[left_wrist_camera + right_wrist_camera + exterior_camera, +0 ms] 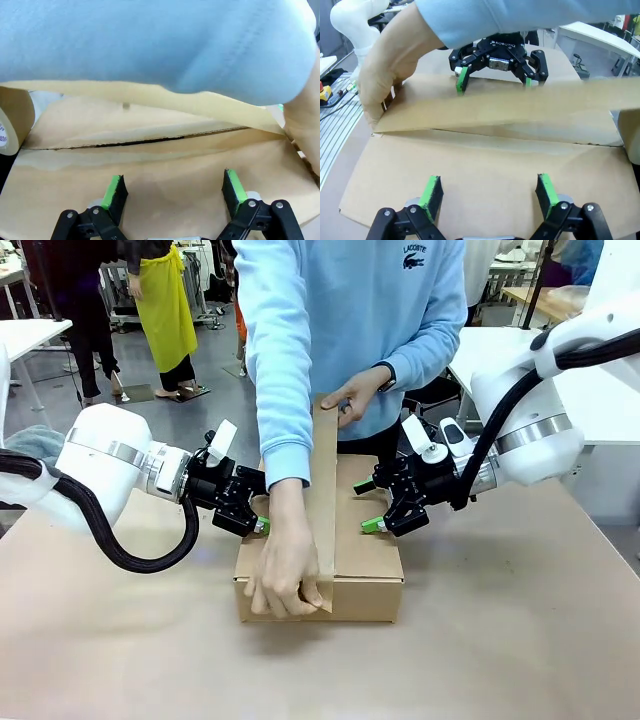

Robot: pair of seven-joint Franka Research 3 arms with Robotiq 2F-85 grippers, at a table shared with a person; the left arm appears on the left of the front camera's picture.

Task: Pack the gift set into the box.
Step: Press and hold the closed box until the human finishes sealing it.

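The brown cardboard box (pixel 370 570) lies mid-table with its top flaps folded flat. The gift set is hidden. A person stretches a strip of brown tape (pixel 322 490) along the middle seam. One hand (pixel 285 585) presses the strip over the box's near edge, and the other hand (pixel 355 395) holds it up at the far end. My left gripper (pixel 255 520) is open, with its green pads (pixel 114 192) resting on the left flap (pixel 165 170). My right gripper (pixel 365 506) is also open, on the right flap (pixel 470 160). The left gripper (pixel 495 80) faces it across the tape (pixel 520 107).
A roll of brown tape (pixel 12 120) hangs at the strip's far end. The person's light-blue sleeve (pixel 160 45) crosses just above the box between the two grippers. Bare tan tabletop (pixel 520 640) surrounds the box. White tables stand behind on both sides.
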